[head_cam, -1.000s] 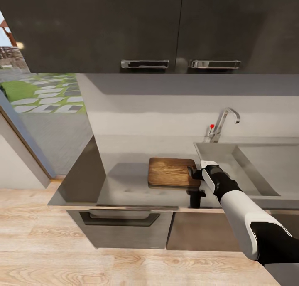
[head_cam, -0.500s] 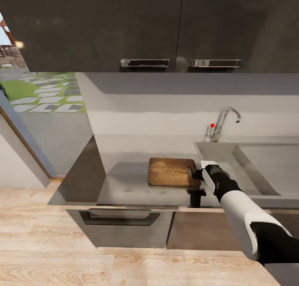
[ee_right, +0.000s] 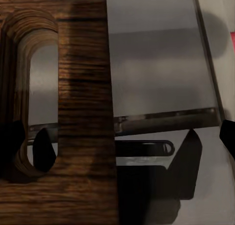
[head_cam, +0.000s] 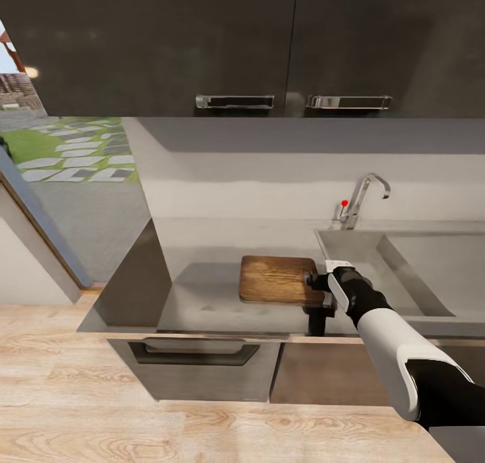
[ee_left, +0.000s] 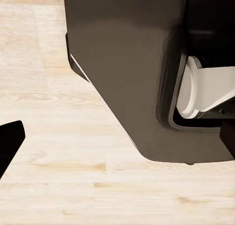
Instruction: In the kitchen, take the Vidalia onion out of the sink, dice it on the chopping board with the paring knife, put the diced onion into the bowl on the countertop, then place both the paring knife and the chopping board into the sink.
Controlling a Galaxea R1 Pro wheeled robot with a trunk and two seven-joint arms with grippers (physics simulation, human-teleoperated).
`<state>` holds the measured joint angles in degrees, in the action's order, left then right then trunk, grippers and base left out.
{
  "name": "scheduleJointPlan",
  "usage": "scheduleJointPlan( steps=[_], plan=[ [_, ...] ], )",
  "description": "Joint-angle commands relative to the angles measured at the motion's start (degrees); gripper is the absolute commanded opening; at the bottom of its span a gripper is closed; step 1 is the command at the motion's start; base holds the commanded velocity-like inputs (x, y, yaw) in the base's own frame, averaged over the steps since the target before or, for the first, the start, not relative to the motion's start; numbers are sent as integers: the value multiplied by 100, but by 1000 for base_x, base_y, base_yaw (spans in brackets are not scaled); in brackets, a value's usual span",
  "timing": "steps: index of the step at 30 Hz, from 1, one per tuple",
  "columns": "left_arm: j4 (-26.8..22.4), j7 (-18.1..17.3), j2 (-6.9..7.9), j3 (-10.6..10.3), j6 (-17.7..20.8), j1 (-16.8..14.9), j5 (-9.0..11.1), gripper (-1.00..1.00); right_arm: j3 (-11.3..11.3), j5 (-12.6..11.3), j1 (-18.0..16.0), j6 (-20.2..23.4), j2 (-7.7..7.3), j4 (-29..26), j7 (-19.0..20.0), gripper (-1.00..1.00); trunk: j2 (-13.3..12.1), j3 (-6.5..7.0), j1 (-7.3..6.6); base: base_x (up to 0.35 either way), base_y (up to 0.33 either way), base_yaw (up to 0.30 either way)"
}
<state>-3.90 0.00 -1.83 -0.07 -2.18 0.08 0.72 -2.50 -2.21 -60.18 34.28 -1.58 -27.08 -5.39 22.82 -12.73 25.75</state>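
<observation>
Change since a second ago: chopping board (head_cam: 277, 279) sits a touch lower and further left in the head view, its near-right corner still back from the countertop (head_cam: 202, 295) front edge; cabinets, tap and sink (head_cam: 397, 268) unmoved, so the board itself shifted, only slightly.
Meaning: judged as the start of a lift or drag of the board; final stage, board to sink.
Right gripper (head_cam: 316, 279): at the board's handle end, beside the sink's left rim. Wrist view has one dark finger (ee_right: 43, 149) inside the handle slot (ee_right: 36, 87), the other (ee_right: 191, 154) off the board's end; fingers spread across the end strip, contact not readable, so a grip cannot be confirmed.
Board vs sink: just beside it, on the left.
Left gripper: wrist camera faces plank floor (ee_left: 58, 176) and robot base (ee_left: 132, 73); state cannot be told.
</observation>
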Motion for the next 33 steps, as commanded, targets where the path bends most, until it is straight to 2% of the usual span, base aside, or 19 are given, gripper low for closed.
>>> scheduleJointPlan(
  steps=[1,10,33],
  plan=[
    [-6,0,-1,-1,-11,1,7,100,-9,-25,-3,26,1,-8,-23,100,10,-10,3,0,0,0],
    [-6,0,0,-1,-11,1,7,100,-12,-25,-3,26,2,-8,-23,100,10,10,3,0,0,0],
    [-6,-1,2,-1,-11,1,7,100,-13,-25,-3,24,2,-8,-23,100,10,216,3,0,0,0]
  ],
)
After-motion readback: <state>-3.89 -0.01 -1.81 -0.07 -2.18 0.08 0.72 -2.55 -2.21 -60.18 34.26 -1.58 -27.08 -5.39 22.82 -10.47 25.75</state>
